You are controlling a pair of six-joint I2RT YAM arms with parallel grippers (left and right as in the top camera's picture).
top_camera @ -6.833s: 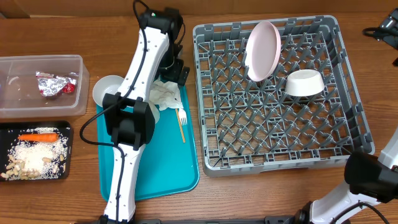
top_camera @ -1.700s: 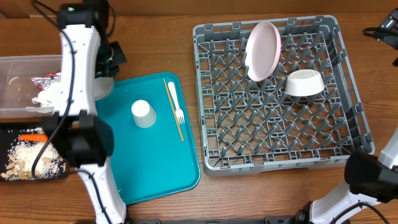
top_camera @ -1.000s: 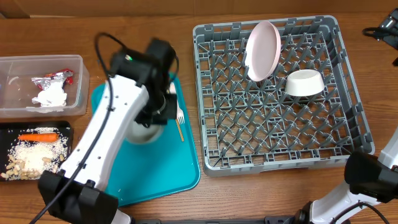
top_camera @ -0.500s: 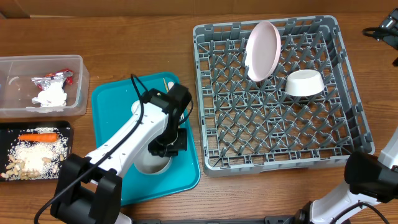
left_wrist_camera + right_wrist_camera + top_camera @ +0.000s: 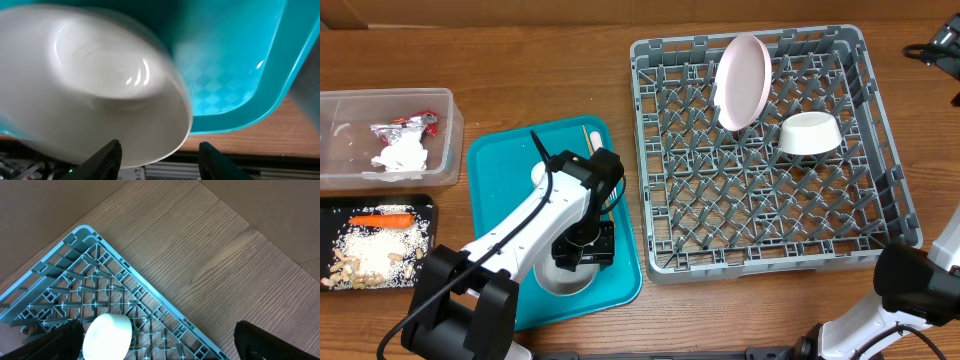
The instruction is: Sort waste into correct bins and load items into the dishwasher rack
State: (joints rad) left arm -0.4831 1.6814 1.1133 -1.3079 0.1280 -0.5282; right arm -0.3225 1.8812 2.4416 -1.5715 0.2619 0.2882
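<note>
Bowl [image 5: 560, 280] sits low on the teal tray [image 5: 500, 185]; left gripper [image 5: 159, 152], fingers half apart at its rim, should open wider to let go, then lift away empty.

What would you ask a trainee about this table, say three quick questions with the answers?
1. True or false: the pink plate stands on edge in the grey rack.
2. Which container holds the carrot? A: clear tub. B: black tray. C: teal tray.
3. Fill the gap: the fingers of the left gripper stand apart on either side of the rim of a white ____ on the teal tray.

Key: 1 true. 2 B, the black tray. 3 bowl.
</note>
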